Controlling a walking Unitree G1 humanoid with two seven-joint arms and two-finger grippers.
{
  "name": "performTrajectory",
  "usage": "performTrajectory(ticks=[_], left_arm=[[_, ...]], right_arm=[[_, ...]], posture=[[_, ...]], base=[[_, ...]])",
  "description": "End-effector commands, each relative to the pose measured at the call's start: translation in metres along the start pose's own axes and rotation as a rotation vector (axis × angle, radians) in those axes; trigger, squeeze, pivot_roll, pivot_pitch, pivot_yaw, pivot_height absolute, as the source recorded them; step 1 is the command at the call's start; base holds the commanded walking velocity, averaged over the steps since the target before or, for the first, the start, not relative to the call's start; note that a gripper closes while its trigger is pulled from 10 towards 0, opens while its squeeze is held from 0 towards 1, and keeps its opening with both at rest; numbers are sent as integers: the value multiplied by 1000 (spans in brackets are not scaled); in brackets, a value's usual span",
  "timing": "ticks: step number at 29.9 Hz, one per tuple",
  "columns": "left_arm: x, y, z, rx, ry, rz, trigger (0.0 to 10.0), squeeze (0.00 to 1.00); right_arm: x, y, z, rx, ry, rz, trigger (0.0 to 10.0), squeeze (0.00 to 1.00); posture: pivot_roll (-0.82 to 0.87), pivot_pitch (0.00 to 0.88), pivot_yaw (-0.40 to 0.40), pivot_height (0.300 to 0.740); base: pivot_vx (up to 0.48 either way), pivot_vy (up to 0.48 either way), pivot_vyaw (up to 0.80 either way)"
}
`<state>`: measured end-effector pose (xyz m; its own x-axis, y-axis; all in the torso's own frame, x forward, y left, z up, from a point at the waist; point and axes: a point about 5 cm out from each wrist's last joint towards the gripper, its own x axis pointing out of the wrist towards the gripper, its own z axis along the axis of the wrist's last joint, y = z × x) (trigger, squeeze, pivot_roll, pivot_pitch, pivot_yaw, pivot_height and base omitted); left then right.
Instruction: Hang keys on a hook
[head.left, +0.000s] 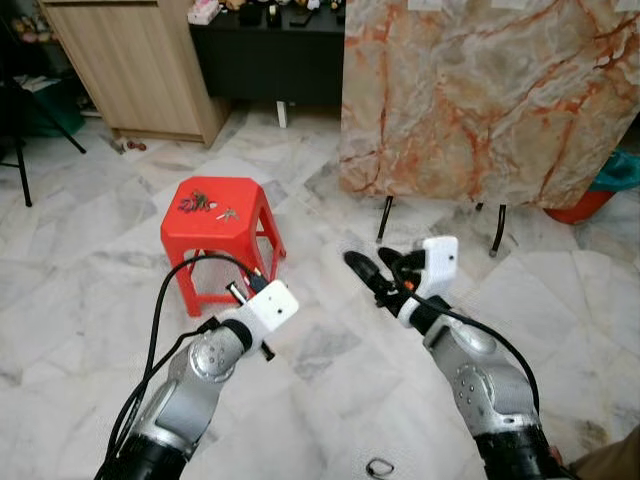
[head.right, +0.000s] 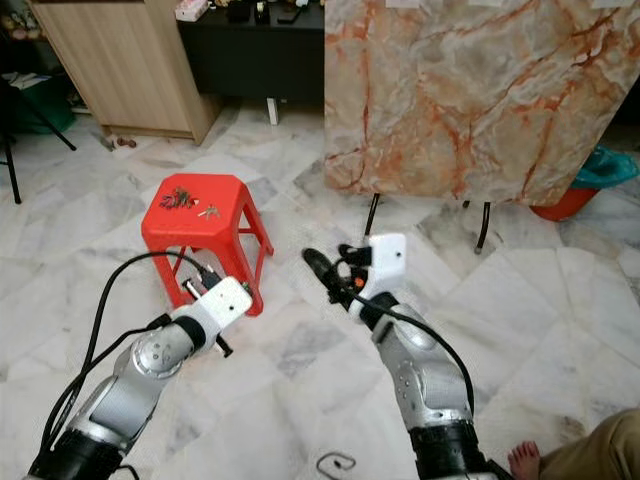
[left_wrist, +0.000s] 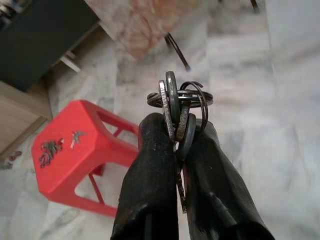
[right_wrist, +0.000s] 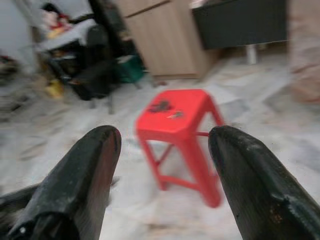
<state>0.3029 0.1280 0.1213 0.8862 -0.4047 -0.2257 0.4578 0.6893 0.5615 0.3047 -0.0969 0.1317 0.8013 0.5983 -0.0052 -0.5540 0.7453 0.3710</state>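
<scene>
While right gripper (right_wrist: 165, 145) agape: keys (left_wrist: 180, 107) in left gripper's (left_wrist: 181, 131) pinch.

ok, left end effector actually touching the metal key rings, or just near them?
Touching. Left wrist view shows the left end effector with both black fingers shut on the metal key rings, no gap.

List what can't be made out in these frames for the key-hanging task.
- Hook: none visible on the marble board; its top is cut by the frame edge.
- keys in the left gripper: count unclear, they overlap.
- Items on the red stool: too small in the eye views, blurred in the right wrist view.
</scene>
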Motion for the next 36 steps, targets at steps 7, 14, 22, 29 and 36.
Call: performTrajectory(ticks=[7,14,22,29,36], left_arm=[[-1,19,48,-85,-227,39,10000,0],[-7,3,67,-226,-367,-122,10000,0],[-14,-21,51,-129,-294,-295,10000,0],[-21,-24,53,-97,-305,-388,10000,0],[-14,-15,41,172,-207,-322,10000,0]], right_arm=[[-11,12,2,34,31,107,10000,0],[-18,12,6,-20,7,131,10000,0],[-26,5,7,-34,20,139,10000,0],[-32,2,6,-56,46,184,10000,0],[-37,-6,4,-105,102,176,10000,0]], posture=[[95,104,-11,740],[96,99,-8,740],[93,95,-8,740],[99,86,-17,740],[94,82,-24,740]], base=[[0,0,0],[0,0,0],[0,0,0],[0,0,0],[0,0,0]])
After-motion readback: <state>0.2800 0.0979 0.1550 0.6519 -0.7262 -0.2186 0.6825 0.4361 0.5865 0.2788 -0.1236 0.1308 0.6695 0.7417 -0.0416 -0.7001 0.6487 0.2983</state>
